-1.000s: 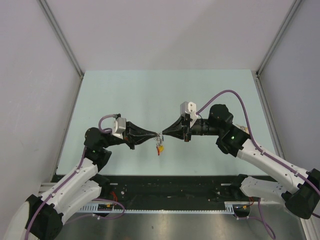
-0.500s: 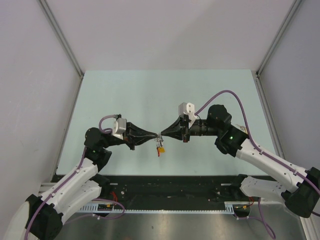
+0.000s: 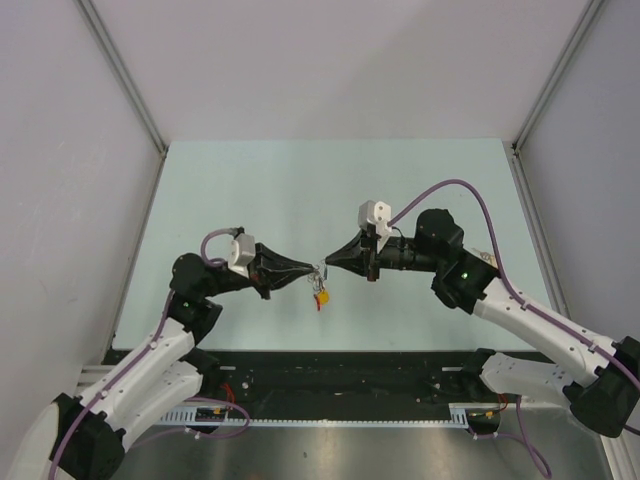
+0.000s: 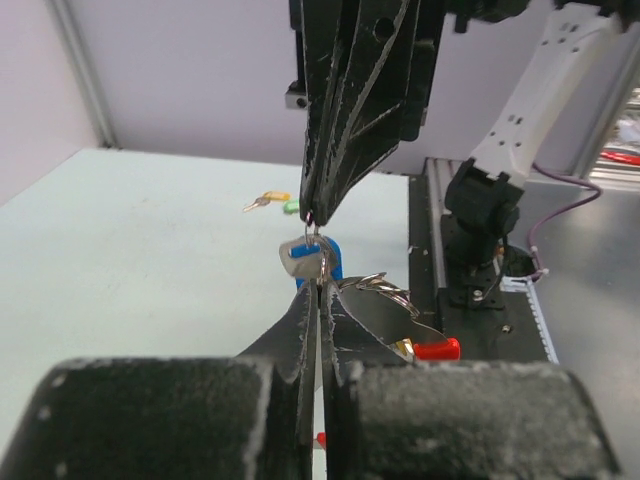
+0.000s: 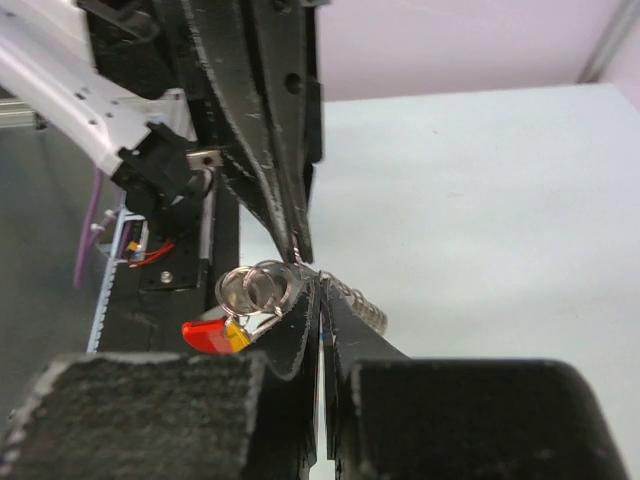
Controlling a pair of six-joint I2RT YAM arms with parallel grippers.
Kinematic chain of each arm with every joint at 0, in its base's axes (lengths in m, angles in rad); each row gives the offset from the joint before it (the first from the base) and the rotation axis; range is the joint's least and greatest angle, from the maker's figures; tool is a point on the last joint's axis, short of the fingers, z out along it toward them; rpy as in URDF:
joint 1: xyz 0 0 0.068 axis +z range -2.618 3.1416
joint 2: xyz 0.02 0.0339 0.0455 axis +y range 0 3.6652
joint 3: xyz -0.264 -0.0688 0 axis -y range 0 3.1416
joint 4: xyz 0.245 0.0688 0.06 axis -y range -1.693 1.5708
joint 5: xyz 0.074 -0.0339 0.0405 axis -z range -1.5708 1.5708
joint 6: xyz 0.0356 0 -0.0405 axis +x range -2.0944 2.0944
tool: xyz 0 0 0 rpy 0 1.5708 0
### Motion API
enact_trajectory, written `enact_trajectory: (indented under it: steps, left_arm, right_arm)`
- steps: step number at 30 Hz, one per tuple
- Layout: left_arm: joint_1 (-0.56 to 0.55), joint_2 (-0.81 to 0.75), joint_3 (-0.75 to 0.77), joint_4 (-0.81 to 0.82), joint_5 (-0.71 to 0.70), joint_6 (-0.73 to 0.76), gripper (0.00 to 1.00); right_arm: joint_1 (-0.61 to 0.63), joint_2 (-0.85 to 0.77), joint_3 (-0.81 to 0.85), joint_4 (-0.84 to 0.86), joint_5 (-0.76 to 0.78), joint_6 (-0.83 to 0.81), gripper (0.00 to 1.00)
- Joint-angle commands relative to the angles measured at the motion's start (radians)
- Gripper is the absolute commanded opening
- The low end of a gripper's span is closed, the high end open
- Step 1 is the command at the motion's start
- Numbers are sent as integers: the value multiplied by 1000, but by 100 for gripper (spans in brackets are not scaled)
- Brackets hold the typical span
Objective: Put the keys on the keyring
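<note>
While our right gripper stays pressed together on the tiny silver key with a blue plastic head [image 4: 308, 260] and our left gripper stays pinched on the thin silver wire keyring [image 5: 256, 286], tip to tip above the pale green table [image 3: 300, 190], the last second brought only a slight swing of the dangling red and yellow tag [image 3: 321, 295]. We judge the threading unfinished; whether the wire has entered the key's hole is hidden where the black tips meet.

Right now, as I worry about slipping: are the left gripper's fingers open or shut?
Shut: the left gripper fingers meet, leaving only a hairline gap, tips at the wire keyring.
</note>
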Motion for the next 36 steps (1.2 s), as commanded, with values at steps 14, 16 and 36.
enact_trajectory:
  steps: [14,16,36]
  left_arm:
    - [8,-332,113,-635,-568,325,0]
    - [10,-386,102,-689,-596,327,0]
    - [14,-529,64,-724,-668,310,0]
  right_arm:
    - [-51,289,-70,-17,363,-10,0]
    - [-51,346,-68,18,361,-10,0]
    - [-26,777,-68,440,344,5,0]
